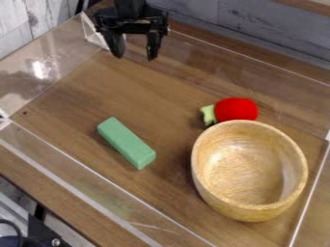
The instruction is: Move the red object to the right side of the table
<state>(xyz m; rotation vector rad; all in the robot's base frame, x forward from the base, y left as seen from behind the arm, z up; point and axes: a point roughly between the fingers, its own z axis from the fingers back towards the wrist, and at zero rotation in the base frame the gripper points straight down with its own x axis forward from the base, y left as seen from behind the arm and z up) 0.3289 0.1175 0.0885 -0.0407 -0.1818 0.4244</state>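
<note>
Red object [236, 109], green block [126, 142], tan bowl [249, 169], brown wood-grain table [154, 92], seemingly black pincer [135, 44].

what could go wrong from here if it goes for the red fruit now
1. The red object sits right against the rim of the wooden bowl, so a finger of the open gripper could hit the rim as it comes down.
2. The fruit is small and rounded; a slightly off-centre close could squirt it away, maybe into the bowl.
3. It lies close to the bowl, leaving little room to approach from that side.
</note>
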